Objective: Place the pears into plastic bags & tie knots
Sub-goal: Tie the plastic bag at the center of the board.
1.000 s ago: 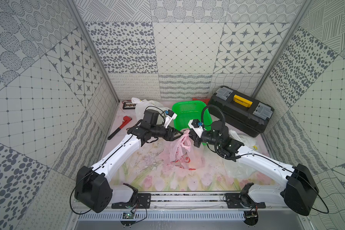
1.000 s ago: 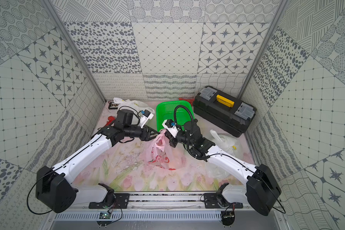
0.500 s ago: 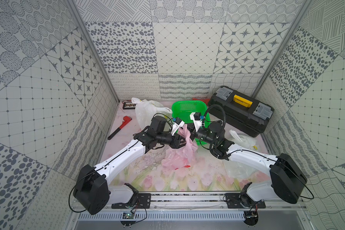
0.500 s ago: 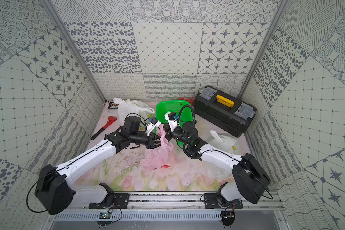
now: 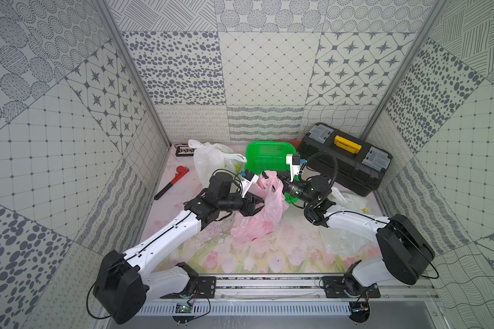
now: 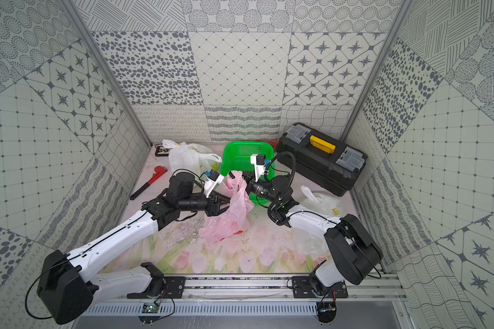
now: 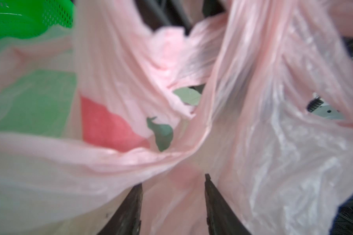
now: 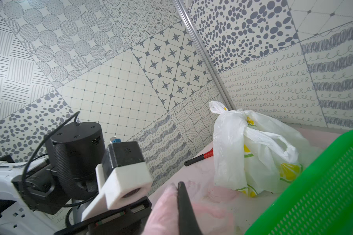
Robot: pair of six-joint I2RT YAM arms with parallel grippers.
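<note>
Pink bag [image 5: 261, 219], handle tight in the pressed-together right gripper [image 5: 278, 178]; left gripper [image 5: 257, 205] spread against its film

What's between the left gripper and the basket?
The pink bag, hanging from the right gripper. Both top views show it; the left wrist view shows basket behind its film.

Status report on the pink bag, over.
Right tool shut on pink bag handle. Left tool open, against bag. Basket close behind.

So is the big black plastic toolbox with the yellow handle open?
No, the black plastic toolbox has its lid down flat, with the yellow handle lying on top.
</note>
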